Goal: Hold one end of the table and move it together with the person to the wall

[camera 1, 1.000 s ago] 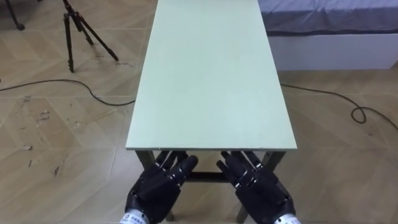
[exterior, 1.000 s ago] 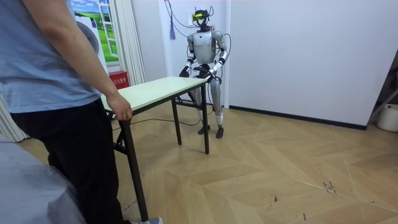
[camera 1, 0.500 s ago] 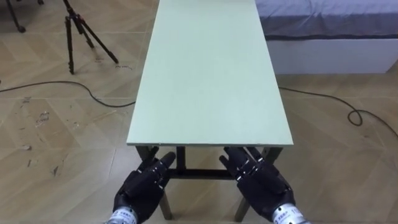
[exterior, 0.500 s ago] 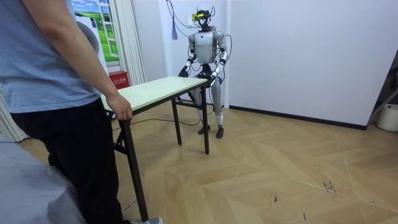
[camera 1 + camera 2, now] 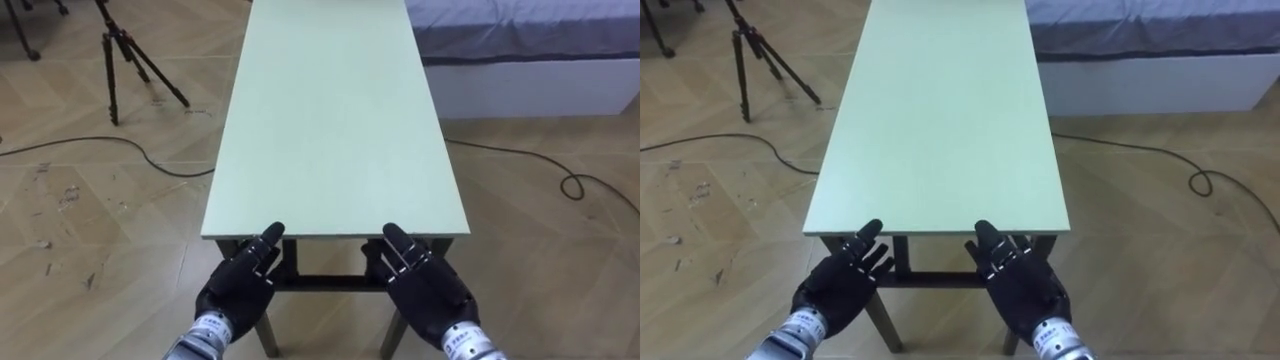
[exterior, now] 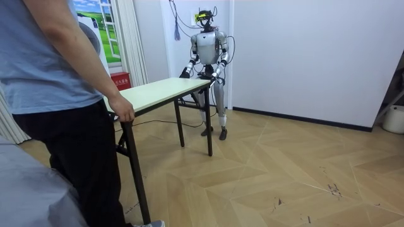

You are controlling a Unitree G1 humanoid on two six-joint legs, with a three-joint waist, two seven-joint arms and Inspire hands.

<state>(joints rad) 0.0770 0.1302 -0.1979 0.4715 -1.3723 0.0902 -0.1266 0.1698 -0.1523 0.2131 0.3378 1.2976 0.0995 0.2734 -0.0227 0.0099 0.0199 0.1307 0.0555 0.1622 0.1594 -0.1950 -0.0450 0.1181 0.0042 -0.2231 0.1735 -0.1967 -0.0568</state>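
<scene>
1. A tripod [image 5: 135, 60] stands left of the table [image 5: 335, 120].
2. The left hand [image 5: 238, 288] is at the table's near edge, fingers straight, gripping nothing.
3. The table stands on the floor. A person's hand [image 6: 122, 112] holds the far end. It looks stiff, long and maybe heavy. It is best lifted under the end edge, near the corners.
4. The right hand [image 5: 425, 292] is also at the edge, fingers straight.
</scene>
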